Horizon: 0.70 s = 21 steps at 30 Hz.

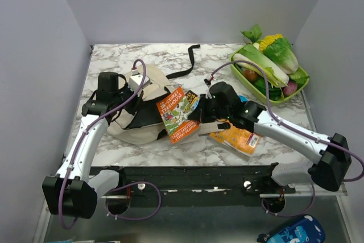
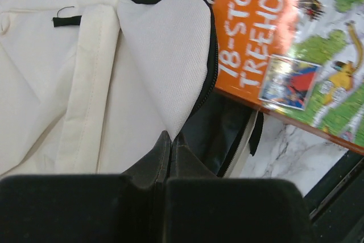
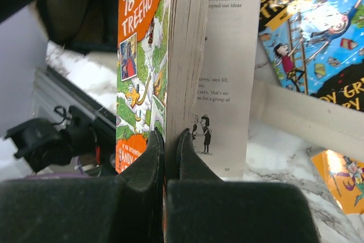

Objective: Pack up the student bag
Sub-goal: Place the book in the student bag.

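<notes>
Left side: my left fingers (image 2: 164, 151) are pressed together on the lower tip of a cream fabric flap of the student bag (image 1: 136, 119). The flap has a black zip edge and stands raised off the dark lining beneath it.

The bag lies flat on the marble desk (image 1: 114, 55), left of centre and directly under my left wrist. Its black strap (image 1: 185, 64) trails toward the far edge.

Right side: my right fingers (image 3: 154, 155) pinch the treehouse book (image 1: 178, 113) at its long open-page edge, one on the orange and green front cover, the other against the far side of the page block. A printed page (image 3: 224, 78) has splayed loose from the block, outside the grip. The book is held on edge in the wrist view. From above, its left edge overlaps the bag's open mouth, and the left wrist view shows its corner over the dark lining.

Other items: a second book (image 3: 310, 24) with a blue and black cover lies beside the held one. An orange book (image 1: 235, 138) lies on the desk under my right forearm. A green tray (image 1: 302, 86) of vegetables sits at the far right corner, well apart from the bag.
</notes>
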### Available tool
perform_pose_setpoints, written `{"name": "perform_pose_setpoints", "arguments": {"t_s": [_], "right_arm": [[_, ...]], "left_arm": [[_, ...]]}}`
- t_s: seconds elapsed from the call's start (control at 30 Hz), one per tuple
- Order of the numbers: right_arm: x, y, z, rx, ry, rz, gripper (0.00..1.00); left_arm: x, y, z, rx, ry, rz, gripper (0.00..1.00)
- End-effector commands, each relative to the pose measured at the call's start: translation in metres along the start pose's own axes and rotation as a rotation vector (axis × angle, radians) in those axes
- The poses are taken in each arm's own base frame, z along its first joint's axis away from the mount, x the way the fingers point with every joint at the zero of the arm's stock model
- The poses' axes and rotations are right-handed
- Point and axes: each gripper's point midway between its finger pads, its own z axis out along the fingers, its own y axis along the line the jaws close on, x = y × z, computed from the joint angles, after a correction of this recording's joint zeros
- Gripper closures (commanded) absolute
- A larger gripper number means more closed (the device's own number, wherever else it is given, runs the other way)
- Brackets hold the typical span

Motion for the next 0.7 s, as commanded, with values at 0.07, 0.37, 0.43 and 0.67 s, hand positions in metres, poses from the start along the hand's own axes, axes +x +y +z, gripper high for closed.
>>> {"name": "perform_pose_setpoints", "arguments": {"t_s": [0.07, 0.37, 0.43, 0.67], "right_arm": [[-0.023, 0.008, 0.031, 0.017, 0.024, 0.069, 0.99], [-0.033, 0.008, 0.077, 0.091, 0.037, 0.297, 0.99], [-0.038, 0.002, 0.087, 0.132, 0.007, 0.347, 0.99], [-0.058, -0.006, 0.121, 0.256, -0.133, 0.462, 0.99]], "left_arm": [[0.002, -0.031, -0.003, 0.119, -0.036, 0.057, 1.0], [-0.002, -0.048, 0.011, 0.191, -0.047, 0.041, 1.0], [-0.007, -0.055, 0.012, 0.215, -0.059, 0.051, 1.0], [-0.017, -0.068, 0.008, 0.271, -0.089, 0.044, 1.0]]}}
